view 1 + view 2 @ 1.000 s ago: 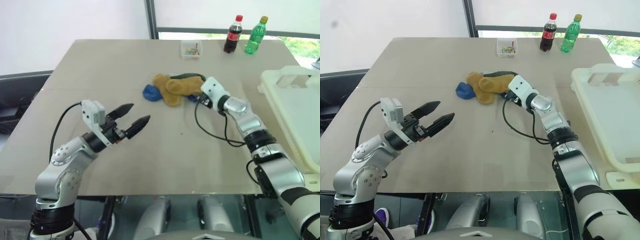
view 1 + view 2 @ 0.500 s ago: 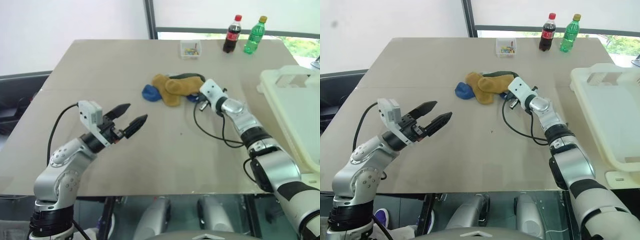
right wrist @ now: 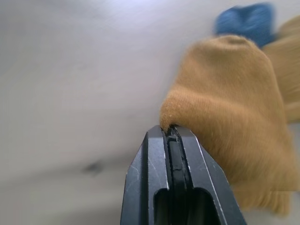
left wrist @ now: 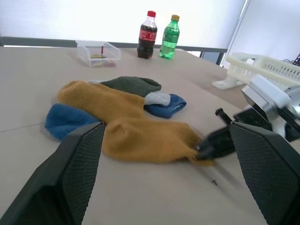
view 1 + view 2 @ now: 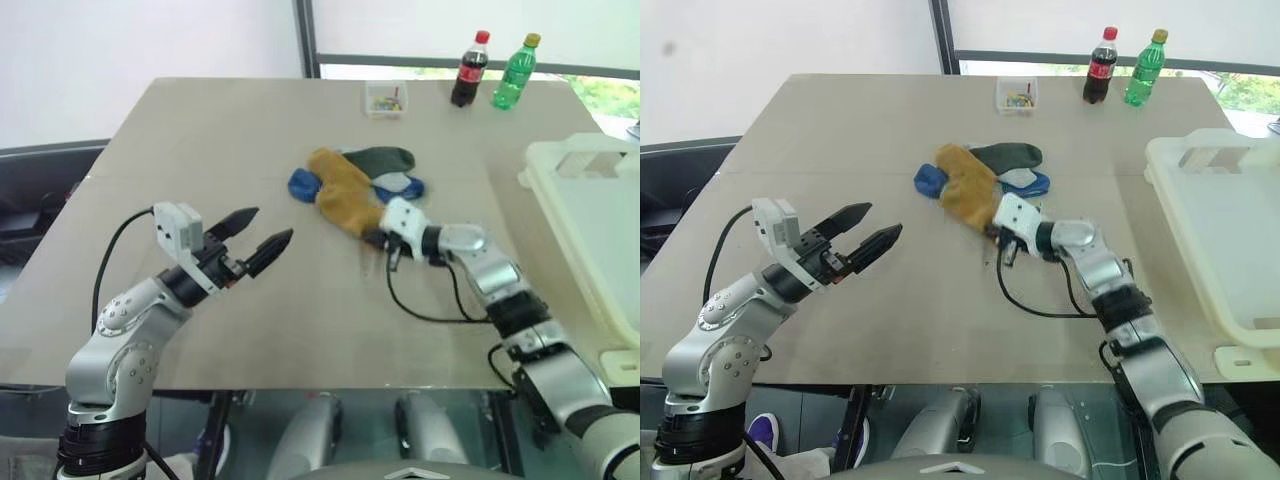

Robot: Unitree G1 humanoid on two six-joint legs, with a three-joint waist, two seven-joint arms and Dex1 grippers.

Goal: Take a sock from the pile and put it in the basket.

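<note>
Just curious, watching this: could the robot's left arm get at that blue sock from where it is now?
Probably yes. The left gripper hangs open above bare table, and nothing stands between it and the blue sock at the pile's near-left edge.

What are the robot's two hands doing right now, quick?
Left gripper: jaws open, holding nothing, above the table.
Right gripper: jaws shut on the edge of the mustard sock from the pile.

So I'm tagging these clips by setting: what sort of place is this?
Probably an indoor lab or office test area: a plain table by a window, holding socks, two soda bottles and a laundry basket.
</note>
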